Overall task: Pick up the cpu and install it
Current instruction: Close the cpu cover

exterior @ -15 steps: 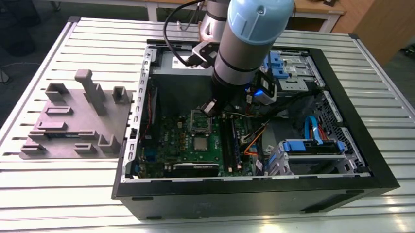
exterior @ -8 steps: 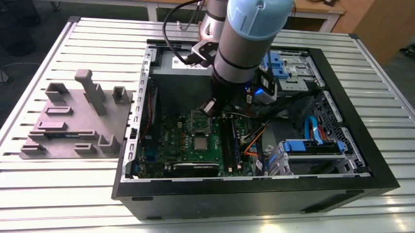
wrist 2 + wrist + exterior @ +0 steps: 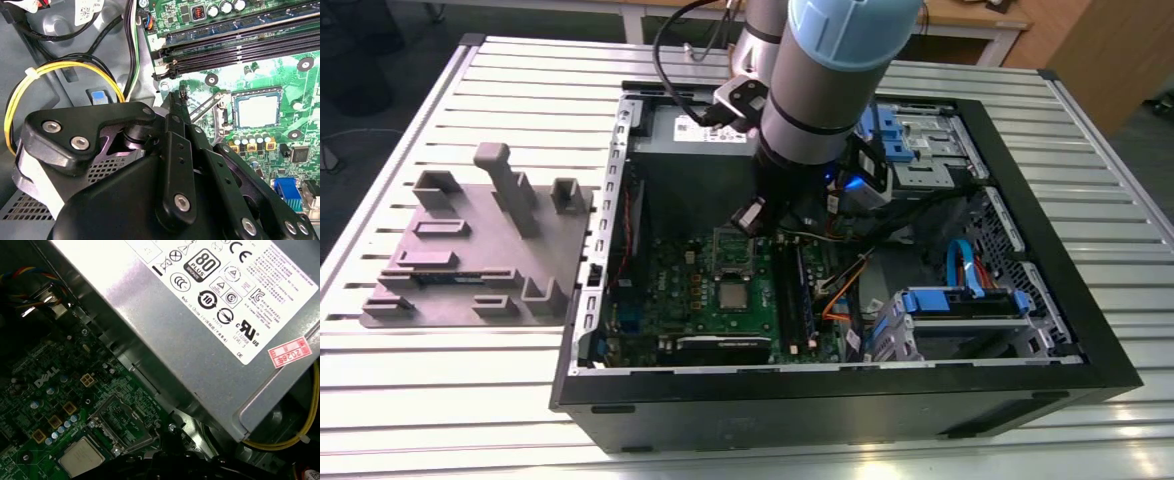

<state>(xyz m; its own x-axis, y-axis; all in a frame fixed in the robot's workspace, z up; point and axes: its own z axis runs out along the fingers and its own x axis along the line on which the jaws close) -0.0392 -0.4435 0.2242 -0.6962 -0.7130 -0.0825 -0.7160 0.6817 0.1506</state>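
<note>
The cpu [image 3: 736,294] is a small silver-grey square lying flat in its socket on the green motherboard [image 3: 680,290], inside the open computer case. It is also visible in both wrist views, as the cpu [image 3: 257,111] and the cpu [image 3: 80,457]. The socket's metal cover frame [image 3: 120,422] lies folded open beside the chip, and a thin metal lever [image 3: 205,106] stands up near it. My gripper [image 3: 750,218] hangs above the board, a little behind the socket toward the power supply. Its black fingers [image 3: 173,107] meet at the tip with nothing between them.
The grey power-supply box [image 3: 200,315] with its white label sits close behind the gripper. Dark memory slots [image 3: 235,40] run beside the socket, and yellow cables [image 3: 20,95] loop near the case wall. A grey parts tray [image 3: 467,250] stands at the exterior view's left of the case.
</note>
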